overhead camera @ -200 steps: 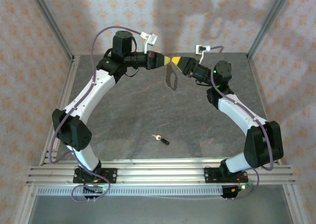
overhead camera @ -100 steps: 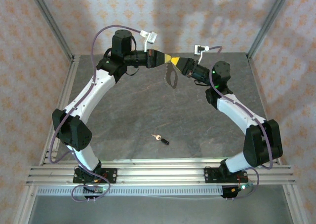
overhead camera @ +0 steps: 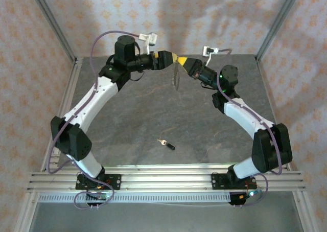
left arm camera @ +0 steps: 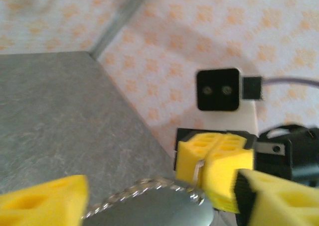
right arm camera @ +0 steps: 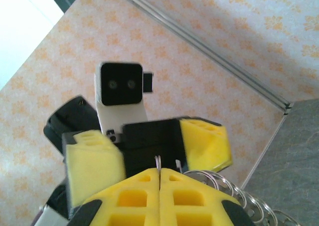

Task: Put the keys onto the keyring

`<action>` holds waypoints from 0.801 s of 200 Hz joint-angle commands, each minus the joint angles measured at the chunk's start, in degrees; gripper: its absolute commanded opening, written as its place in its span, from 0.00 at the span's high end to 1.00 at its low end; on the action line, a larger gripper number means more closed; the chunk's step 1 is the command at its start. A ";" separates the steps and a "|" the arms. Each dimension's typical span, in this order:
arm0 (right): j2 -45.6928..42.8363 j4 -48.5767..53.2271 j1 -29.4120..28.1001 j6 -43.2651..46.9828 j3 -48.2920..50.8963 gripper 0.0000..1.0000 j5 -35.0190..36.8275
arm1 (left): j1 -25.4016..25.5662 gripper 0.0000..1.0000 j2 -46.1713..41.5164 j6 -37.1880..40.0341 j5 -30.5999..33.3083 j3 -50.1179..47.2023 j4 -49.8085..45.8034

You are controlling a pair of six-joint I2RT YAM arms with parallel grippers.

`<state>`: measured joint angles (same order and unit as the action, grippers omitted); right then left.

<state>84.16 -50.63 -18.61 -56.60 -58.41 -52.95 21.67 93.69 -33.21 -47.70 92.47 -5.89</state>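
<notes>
The keyring (overhead camera: 176,78), a thin bumpy loop, hangs in the air at the back of the table. My right gripper (overhead camera: 183,64) is shut on its top end. In the right wrist view the pads (right arm camera: 144,196) pinch a thin wire of the keyring (right arm camera: 158,162), and its coils (right arm camera: 234,190) trail to the right. My left gripper (overhead camera: 170,58) stands open just left of it, with its fingers (right arm camera: 94,161) on either side of the ring's end and apart from it. The left wrist view shows the keyring (left arm camera: 144,188) between my spread fingers (left arm camera: 45,201). The key (overhead camera: 166,143), black-headed, lies on the table near the front.
The grey tabletop (overhead camera: 127,119) is walled in by patterned panels, with metal frame posts (overhead camera: 56,27) at the back corners. An aluminium rail (overhead camera: 163,178) carries both arm bases at the near edge.
My left gripper has opened and let go of the keyring. The ring now hangs from my right gripper alone, as a narrower loop. The key has not moved.
</notes>
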 commanded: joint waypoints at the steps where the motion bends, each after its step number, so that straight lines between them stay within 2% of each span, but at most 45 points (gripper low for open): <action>1: -0.66 -6.22 -0.79 -1.72 1.12 1.00 3.77 | 0.28 0.00 -6.02 -6.00 11.38 -3.24 5.23; 12: -1.05 -6.04 -1.18 -1.59 1.75 1.00 5.17 | 0.68 0.00 -7.39 -6.61 15.98 -4.14 2.81; 38: -2.28 -5.88 -1.60 -1.59 3.03 1.00 8.33 | 3.35 0.00 -9.36 -7.62 31.69 -2.88 -8.14; 51: -2.71 -5.91 -1.89 -1.72 3.73 1.00 9.78 | 5.08 0.00 -9.99 -7.44 36.45 -2.73 -10.65; 66: -2.81 -6.60 -1.95 -2.38 4.33 1.00 11.08 | 6.71 0.00 -10.19 -7.66 38.87 -2.82 -12.18; 76: -2.93 -7.32 -1.96 -3.12 4.60 1.00 11.57 | 6.93 0.00 -10.15 -8.37 38.52 -3.11 -12.73; 99: -2.78 -8.19 -1.96 -4.77 4.71 1.00 12.39 | 7.04 0.09 -9.60 -9.50 35.22 -5.56 -9.65; 121: -2.99 -7.41 -1.96 -6.64 4.52 1.00 13.15 | 7.07 0.14 -9.47 -11.63 30.02 -9.81 -2.03; 160: -3.31 -7.90 -1.96 -9.62 5.58 1.00 14.28 | 7.06 0.23 -10.29 -16.24 26.40 -16.45 11.87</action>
<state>83.07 -53.67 -20.27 -63.59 -53.56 -39.94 28.77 84.14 -45.74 -17.85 78.06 -5.48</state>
